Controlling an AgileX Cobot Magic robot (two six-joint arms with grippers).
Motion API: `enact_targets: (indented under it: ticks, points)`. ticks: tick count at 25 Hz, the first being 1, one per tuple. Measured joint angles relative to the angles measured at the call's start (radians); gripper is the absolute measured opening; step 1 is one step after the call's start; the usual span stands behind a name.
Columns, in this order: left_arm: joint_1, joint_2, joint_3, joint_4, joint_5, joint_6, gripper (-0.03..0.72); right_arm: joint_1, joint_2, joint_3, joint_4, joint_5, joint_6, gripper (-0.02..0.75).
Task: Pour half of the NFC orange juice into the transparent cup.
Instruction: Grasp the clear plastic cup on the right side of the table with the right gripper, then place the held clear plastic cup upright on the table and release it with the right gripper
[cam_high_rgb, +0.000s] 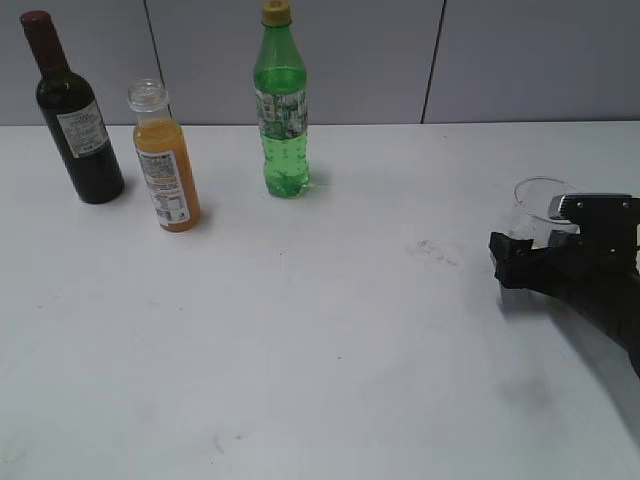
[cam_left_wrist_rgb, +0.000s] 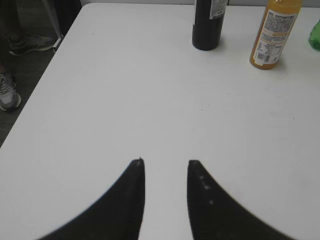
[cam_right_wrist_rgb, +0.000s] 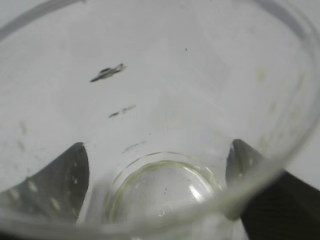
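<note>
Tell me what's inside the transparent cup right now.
The transparent cup looks empty; its thick round bottom shows clearly, with no juice. The right gripper straddles it; whether the fingers touch it is unclear.

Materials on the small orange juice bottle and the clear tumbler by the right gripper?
Small orange juice bottle: clear glossy wall, probably plastic, maybe glass; orange liquid shows through, white printed paper-like label, uncapped threaded neck. Clear tumbler: colourless, glossy, thick round base seen in the right wrist view; glass or hard plastic, cannot tell.

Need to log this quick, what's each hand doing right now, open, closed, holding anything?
Left hand: open, holding nothing, over bare table.
Right hand: fingers on both sides of the transparent cup; whether they grip it cannot be told.
</note>
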Motion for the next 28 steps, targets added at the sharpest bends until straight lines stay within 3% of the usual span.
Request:
enact_targets:
  ticks: [7,13,22,25,28]
  points:
    - [0.0,0.0,0.0,0.0,0.0,0.0,0.239,0.0,0.032,-0.023,0.0,-0.009,0.0,0.655]
    - [0.0,0.0,0.0,0.0,0.0,0.0,0.239,0.0,0.038,-0.024,0.0,-0.018,0.0,0.539]
    - [0.0,0.0,0.0,0.0,0.0,0.0,0.239,0.0,0.024,-0.024,-0.018,-0.01,0.0,0.531]
    - [0.0,0.0,0.0,0.0,0.0,0.0,0.239,0.0,-0.009,-0.024,-0.095,-0.008,0.0,0.531]
    - [0.0,0.0,0.0,0.0,0.0,0.0,0.239,0.0,-0.042,-0.024,-0.27,-0.008,0.0,0.531]
